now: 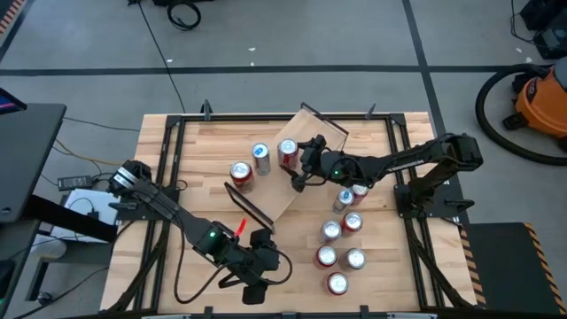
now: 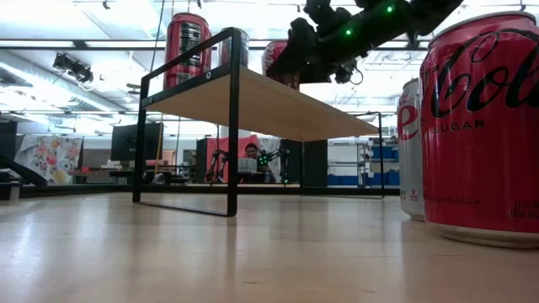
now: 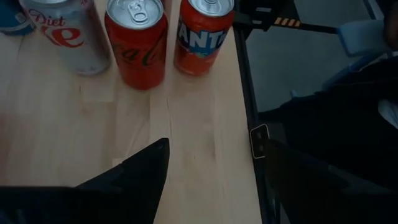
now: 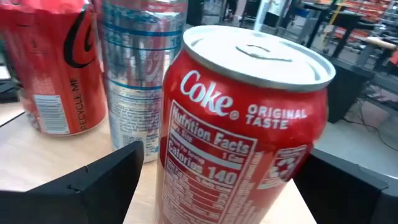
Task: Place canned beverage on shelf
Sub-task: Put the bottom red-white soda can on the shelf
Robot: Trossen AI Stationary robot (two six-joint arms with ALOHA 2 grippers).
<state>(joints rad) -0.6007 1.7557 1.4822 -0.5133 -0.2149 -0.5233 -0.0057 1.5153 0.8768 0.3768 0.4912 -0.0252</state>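
The shelf is a light-wood plank on black end frames, lying askew at the table's middle; it also shows in the low view. Three cans stand upright on it: a red Coke can, a silver can and a red can. My right gripper is open at the Coke can, one finger on each side of it, with bare wood showing between one finger and the can. My left gripper is open and empty near the table's near edge.
Several more cans stand on the tabletop right of the shelf. A Diet Coke can, a red can and a Fanta can stand ahead of my left gripper, by the black table frame. A person sits far behind the table.
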